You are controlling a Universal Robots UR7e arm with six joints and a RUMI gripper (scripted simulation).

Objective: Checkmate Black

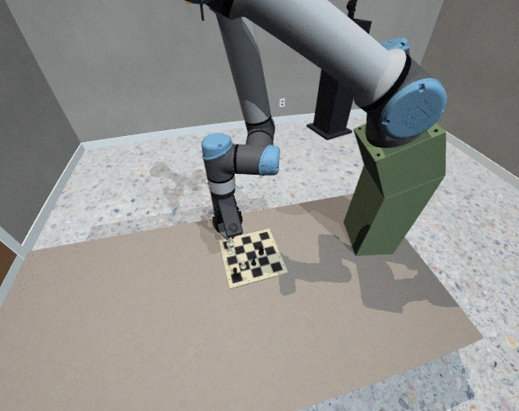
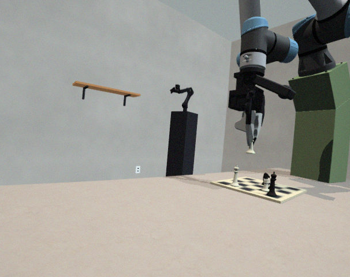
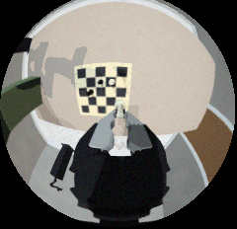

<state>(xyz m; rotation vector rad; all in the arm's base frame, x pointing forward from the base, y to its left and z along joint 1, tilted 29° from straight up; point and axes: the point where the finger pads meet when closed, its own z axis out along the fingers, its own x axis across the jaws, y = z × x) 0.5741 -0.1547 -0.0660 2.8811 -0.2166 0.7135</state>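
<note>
A bare lab or test room: plain grey walls, speckled terrazzo floor, a robot arm on a green pedestal, a black column carrying a camera arm, one wooden wall shelf.

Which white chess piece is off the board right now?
The small white piece clamped in the gripper, hanging above the chessboard; the other white pieces stand on squares.

Arm links: you're seeing pale grey tubes, upper frame.
Joint caps: showing light blue.
Gripper: you're looking at black housing, grey fingers.
</note>
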